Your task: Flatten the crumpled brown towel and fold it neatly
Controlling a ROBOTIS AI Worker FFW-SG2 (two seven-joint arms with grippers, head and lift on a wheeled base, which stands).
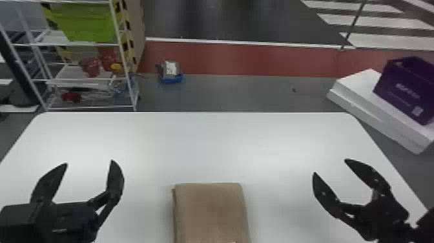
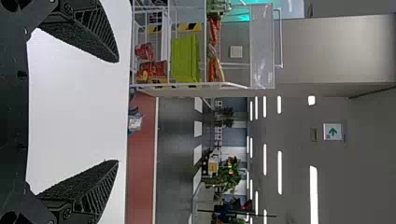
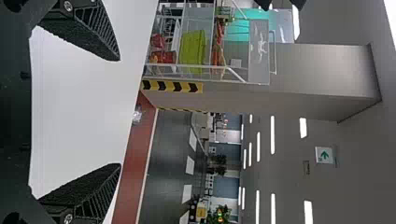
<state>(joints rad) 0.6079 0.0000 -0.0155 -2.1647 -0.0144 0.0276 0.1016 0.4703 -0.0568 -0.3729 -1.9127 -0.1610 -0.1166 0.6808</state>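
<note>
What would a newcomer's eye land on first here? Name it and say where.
Probably the brown towel, lying as a neat folded block at the near middle of the white table. Next, the open black left hand and right hand, one to each side of it. Then the purple box beyond the table's right edge.

Open lane spans desk (image 1: 206, 145) beyond brown towel (image 1: 211, 213). Side lanes flank the towel, bounded by left hand (image 1: 89, 162) and right hand (image 1: 330, 166). Obstacle past the desk's far-left edge: wire rack (image 1: 124, 61).
</note>
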